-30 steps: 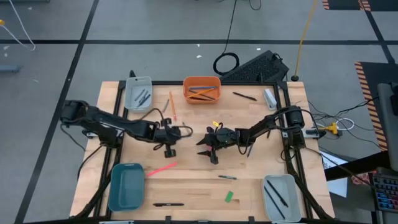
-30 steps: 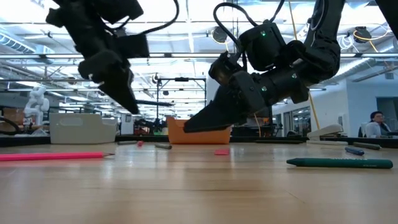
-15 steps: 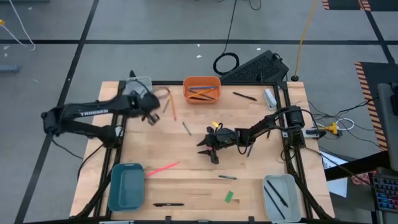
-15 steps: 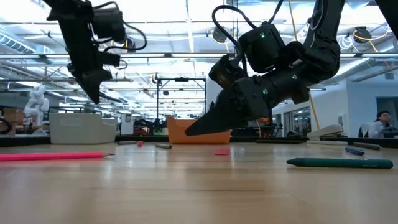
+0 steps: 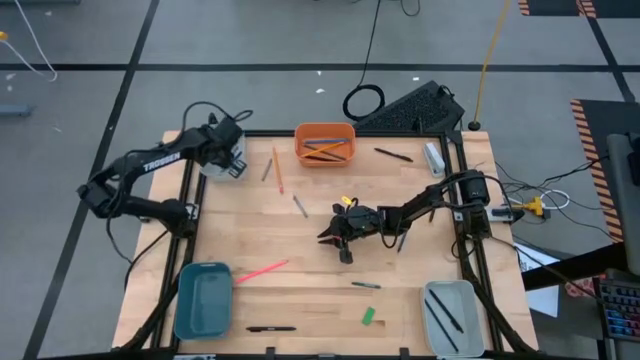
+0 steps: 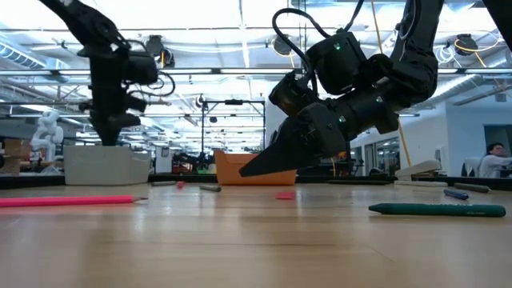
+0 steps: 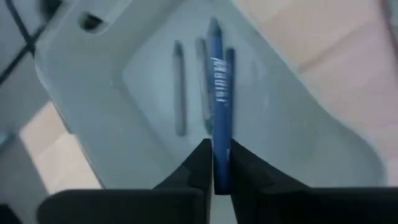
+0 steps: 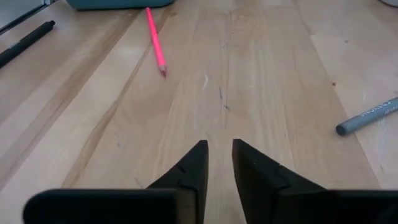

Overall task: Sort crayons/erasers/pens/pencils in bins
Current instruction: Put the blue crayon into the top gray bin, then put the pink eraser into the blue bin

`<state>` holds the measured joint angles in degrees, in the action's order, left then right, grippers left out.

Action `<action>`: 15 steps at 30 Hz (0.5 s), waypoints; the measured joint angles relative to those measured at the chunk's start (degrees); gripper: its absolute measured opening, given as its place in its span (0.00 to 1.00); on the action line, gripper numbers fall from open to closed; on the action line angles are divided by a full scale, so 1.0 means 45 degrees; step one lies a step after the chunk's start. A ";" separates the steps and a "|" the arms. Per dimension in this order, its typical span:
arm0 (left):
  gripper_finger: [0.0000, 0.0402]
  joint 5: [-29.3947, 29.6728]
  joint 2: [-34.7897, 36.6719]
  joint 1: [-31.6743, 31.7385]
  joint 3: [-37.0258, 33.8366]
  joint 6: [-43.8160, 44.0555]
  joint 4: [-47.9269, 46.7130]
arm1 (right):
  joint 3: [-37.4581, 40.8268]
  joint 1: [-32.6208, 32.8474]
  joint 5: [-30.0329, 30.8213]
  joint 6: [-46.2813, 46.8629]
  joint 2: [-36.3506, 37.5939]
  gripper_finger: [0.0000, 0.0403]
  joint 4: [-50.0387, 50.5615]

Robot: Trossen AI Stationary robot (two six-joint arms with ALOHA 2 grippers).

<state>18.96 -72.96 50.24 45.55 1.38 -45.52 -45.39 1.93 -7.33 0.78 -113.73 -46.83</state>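
Overhead, the left end effector point(image 5: 226, 158) hovers above the pale grey bin point(image 7: 93, 106) at the worktop's point(image 5: 310, 280) far left corner, fingers clamped on a blue crayon point(image 7: 219, 124) over sticks lying inside. Mid-worktop, the right end effector point(image 8: 217, 163) hangs low, fingers slightly apart and empty, near a pink pencil point(image 8: 155, 50).

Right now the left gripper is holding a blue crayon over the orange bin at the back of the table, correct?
Not quite. The left gripper does hold a blue crayon, but over the pale grey bin at the table's back left corner, not the orange bin. The left wrist view shows the pale tray under the crayon; the high view shows the arm over that corner.
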 joint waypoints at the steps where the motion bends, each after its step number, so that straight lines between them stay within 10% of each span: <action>1: 0.13 -0.0087 -0.0071 0.0081 -0.0029 -0.0037 -0.0010 | 0.0000 0.0000 -0.0005 0.0000 0.0000 0.15 -0.0015; 9: 0.27 0.0063 -0.0121 0.0262 -0.0026 -0.0038 0.0531 | 0.0000 -0.0010 0.0000 0.0004 0.0000 0.15 -0.0009; 15: 0.19 0.0467 0.0993 -0.0634 -0.0026 0.0053 0.0346 | 0.0000 -0.0015 0.0000 -0.0100 0.0000 0.15 0.0100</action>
<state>21.06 -68.49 47.38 45.43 1.63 -43.96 -45.39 1.87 -7.33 0.33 -113.73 -46.38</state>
